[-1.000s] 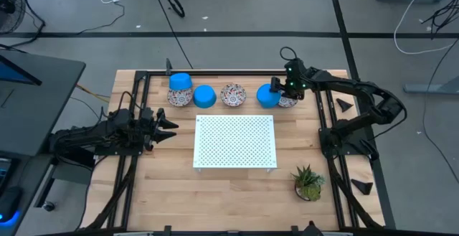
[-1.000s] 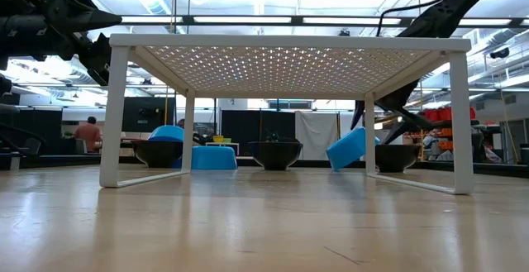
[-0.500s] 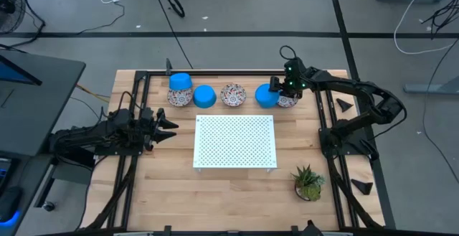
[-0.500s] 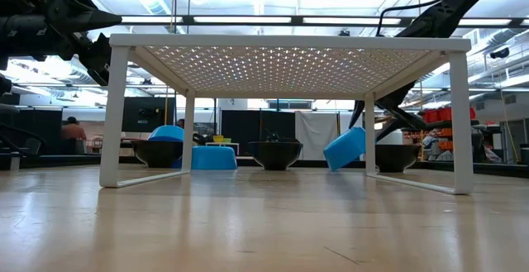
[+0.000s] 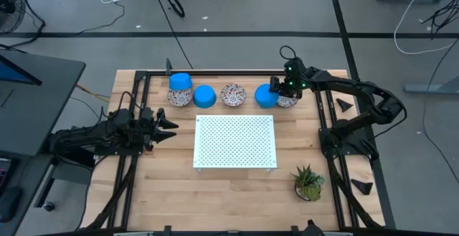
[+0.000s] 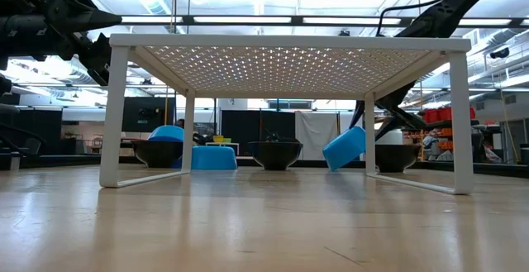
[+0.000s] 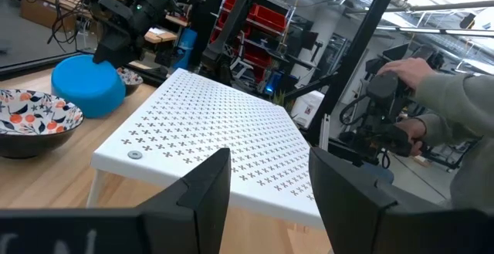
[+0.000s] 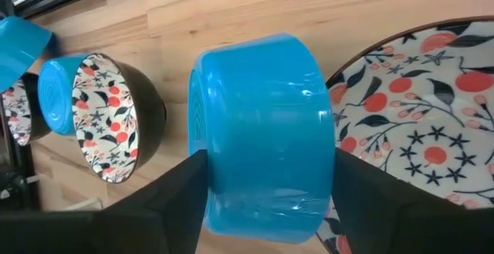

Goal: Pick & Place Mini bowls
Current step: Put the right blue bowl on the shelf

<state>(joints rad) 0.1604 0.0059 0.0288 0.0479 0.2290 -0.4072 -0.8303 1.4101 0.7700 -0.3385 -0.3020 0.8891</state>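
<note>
The right gripper [image 8: 266,208] has its two dark fingers [image 8: 166,208] pressed on both sides of a blue mini bowl [image 8: 262,134], so it is grasping that bowl, which is turned upside down and tipped up on one edge. In the high view this blue bowl [image 5: 267,95] sits at the back of the table, at the right end of the row of bowls, leaning on a flowery bowl [image 5: 287,100] just beside it. The low view shows the blue bowl [image 6: 345,148] slanted, with one edge down near the wood. To do this step well, I think the fingers should squeeze just enough so the smooth bowl does not slip, then lift it straight up so it does not bump the flowery bowl. Next in the row comes another flowery bowl [image 5: 233,95], then a blue bowl [image 5: 204,96] on the table, then a blue bowl [image 5: 179,82] stacked on a flowery one at the left end. In front of the row stands the white board with holes [image 5: 234,142], a likely place to put bowls. A little green plant [image 5: 308,182] stands near the front right. The left gripper [image 7: 266,184] waits at the left side of the table, with its fingers apart and nothing in them
</note>
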